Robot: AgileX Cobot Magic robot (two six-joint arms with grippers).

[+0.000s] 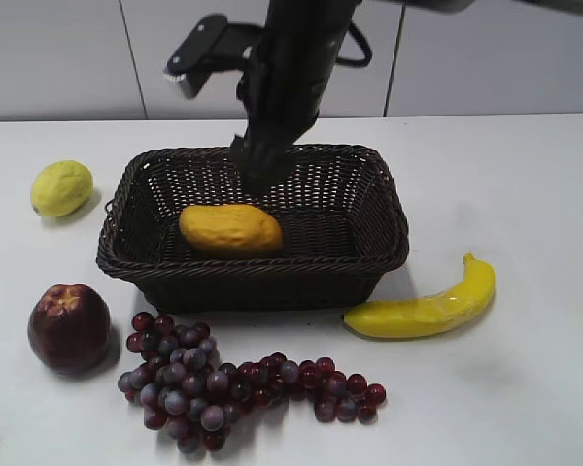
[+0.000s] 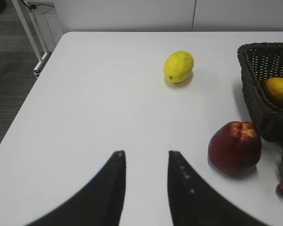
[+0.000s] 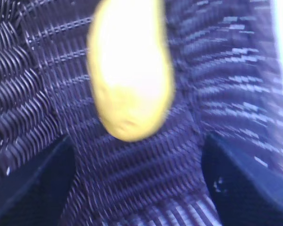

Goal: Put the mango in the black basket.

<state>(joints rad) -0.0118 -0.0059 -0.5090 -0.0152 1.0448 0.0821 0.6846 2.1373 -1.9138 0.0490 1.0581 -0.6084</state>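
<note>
Exterior view, tabletop (image 1: 525, 194): white, carrying everything; black basket at centre.
Black basket (image 1: 369, 209): the mango lies on its woven floor, left of the middle, clear of the walls.
Right arm (image 1: 287, 68): slants down from above, its tip just over the basket's back rim, above the mango and not touching it.
Progress: the mango is in the basket, so the placing looks done; what seems left is only lifting the arm clear.
Right claw (image 3: 137, 174): fingers spread wide to either side of the blurred right wrist view, nothing between them; the mango sits free below.
Left claw (image 2: 146, 162): parted and empty, hovering over bare tabletop, well away from the basket.
Mango (image 1: 230, 229): resting on its side, released.
Bystanders: grapes (image 1: 214, 383), banana (image 1: 428, 306), red apple (image 1: 69, 327), lemon (image 1: 60, 187), all outside the basket.
</note>
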